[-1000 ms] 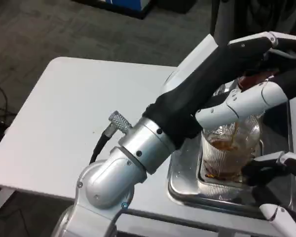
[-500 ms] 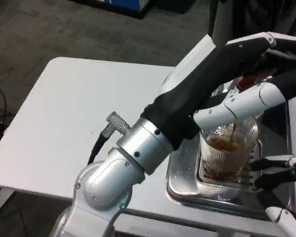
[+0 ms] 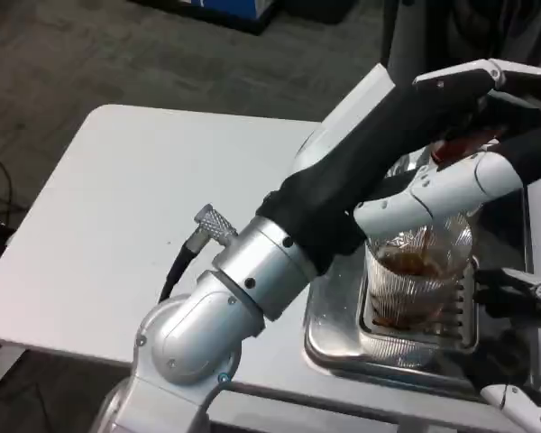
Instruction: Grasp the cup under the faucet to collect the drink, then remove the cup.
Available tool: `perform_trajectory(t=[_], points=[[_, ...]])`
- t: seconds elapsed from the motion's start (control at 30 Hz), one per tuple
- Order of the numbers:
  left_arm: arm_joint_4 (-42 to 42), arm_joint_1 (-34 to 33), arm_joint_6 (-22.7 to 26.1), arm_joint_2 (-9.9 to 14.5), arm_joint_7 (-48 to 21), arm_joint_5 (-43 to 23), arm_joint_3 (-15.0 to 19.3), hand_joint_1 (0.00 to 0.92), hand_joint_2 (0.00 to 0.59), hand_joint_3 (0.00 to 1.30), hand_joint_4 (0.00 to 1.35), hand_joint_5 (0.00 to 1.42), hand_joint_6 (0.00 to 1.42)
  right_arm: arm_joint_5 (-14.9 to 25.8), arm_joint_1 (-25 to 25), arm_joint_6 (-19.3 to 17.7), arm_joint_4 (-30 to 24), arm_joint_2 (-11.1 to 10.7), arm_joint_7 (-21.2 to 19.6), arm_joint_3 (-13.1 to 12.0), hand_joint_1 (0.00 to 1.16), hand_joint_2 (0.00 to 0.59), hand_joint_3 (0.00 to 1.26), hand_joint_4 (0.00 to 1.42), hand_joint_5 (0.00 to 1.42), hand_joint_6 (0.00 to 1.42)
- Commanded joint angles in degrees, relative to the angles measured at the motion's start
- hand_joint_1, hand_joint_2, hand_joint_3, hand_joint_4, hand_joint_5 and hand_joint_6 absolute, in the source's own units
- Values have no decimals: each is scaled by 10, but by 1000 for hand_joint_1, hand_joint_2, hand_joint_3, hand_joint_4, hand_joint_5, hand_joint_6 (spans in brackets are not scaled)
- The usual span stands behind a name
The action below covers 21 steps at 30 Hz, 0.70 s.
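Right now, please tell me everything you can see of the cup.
The cup is clear ribbed glass, upright on the grate of the metal tray at the table's right edge. Brown drink partly fills it. The left hand reaches over its rim and hides the faucet; a white finger crosses its upper part. The right hand is close beside it; contact cannot be judged.

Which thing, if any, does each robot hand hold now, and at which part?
The right robot hand holds nothing; it is beside the cup, apart from it. The left robot hand is up at the faucet area; whether it grips anything cannot be told.
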Motion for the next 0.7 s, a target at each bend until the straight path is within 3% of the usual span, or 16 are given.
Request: perform_trajectory(t=[0.03, 0.33, 0.7], points=[[-2, 24, 14, 11, -12, 7, -9, 97, 67, 415, 462, 447, 337, -7, -19, -14, 21, 0, -12, 6, 623, 239, 269, 291, 318, 328], [-1, 25, 14, 11, -12, 7, -11, 97, 67, 415, 458, 447, 337, -13, -61, -10, 39, -3, -18, 12, 626, 235, 239, 268, 287, 317], [3, 25, 11, 10, -11, 7, -12, 97, 67, 416, 457, 447, 329, 0, -81, 3, 29, 10, -32, 17, 656, 221, 203, 199, 224, 343]])
